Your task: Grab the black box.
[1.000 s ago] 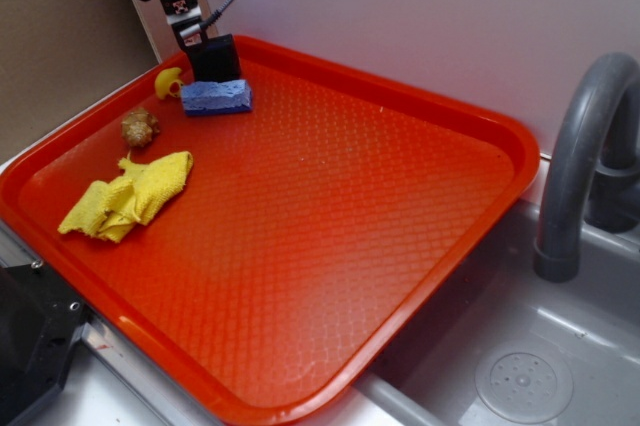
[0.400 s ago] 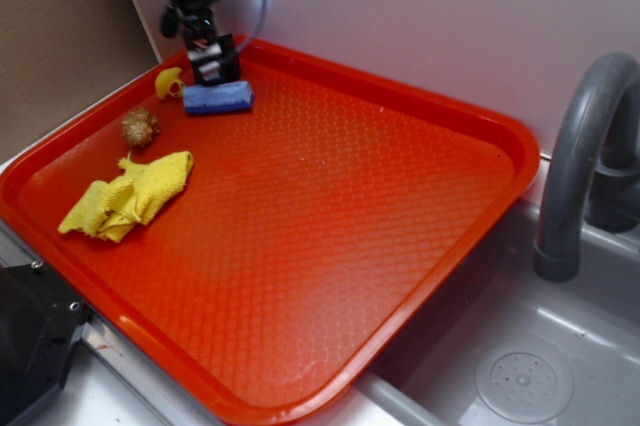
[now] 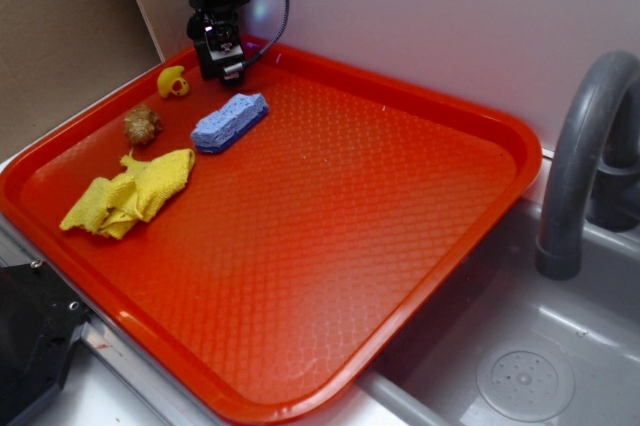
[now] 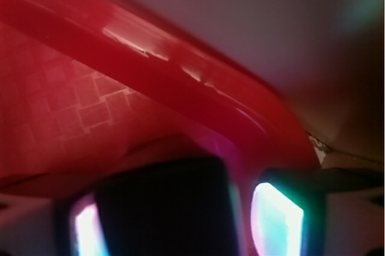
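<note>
The black box (image 4: 162,208) shows only in the wrist view, as a dark rounded block filling the space between my fingers. A lit pad stands on each side of it: the left pad (image 4: 87,229) lies close against it, while a narrow strip of red shows before the right pad (image 4: 277,220). My gripper (image 3: 223,64) (image 4: 180,214) is low at the far left corner of the red tray (image 3: 400,96), near its back rim, open and straddling the box. In the exterior view the gripper hides the box.
A blue sponge (image 3: 230,122) lies askew just in front of the gripper. A yellow duck (image 3: 173,81), a brown lump (image 3: 141,124) and a yellow cloth (image 3: 130,193) sit along the tray's left side. A grey faucet (image 3: 580,156) and a sink (image 3: 520,376) are on the right, and a black device (image 3: 30,336) at the bottom left.
The gripper has come down over the black box at the tray's back corner. The blue sponge has slid forward and turned. The duck now shows in full.
</note>
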You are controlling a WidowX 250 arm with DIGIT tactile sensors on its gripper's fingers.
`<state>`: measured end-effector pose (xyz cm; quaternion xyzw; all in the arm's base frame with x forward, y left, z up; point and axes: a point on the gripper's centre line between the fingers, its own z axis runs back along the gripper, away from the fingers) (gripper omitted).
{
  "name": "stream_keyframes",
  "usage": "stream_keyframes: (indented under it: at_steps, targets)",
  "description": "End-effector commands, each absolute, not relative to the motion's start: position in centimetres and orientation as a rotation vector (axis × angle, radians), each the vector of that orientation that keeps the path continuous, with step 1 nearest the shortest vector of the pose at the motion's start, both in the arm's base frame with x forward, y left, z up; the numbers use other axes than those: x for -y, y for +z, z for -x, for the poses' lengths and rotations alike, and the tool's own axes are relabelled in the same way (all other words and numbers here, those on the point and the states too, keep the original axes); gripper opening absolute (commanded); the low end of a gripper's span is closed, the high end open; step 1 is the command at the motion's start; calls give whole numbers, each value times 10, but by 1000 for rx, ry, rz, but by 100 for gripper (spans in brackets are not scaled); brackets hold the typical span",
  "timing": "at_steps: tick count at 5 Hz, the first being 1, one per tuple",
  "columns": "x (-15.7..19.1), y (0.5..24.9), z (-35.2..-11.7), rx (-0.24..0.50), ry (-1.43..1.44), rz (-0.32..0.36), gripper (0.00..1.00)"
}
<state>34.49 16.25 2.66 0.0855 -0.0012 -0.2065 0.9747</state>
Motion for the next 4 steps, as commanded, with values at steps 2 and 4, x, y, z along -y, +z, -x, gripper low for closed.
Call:
stream_keyframes:
  at_steps: [2, 4]
  targets:
    - [-131, 102, -310, 95, -444, -182, 0]
    - [-51, 206, -226, 62, -188, -93, 0]
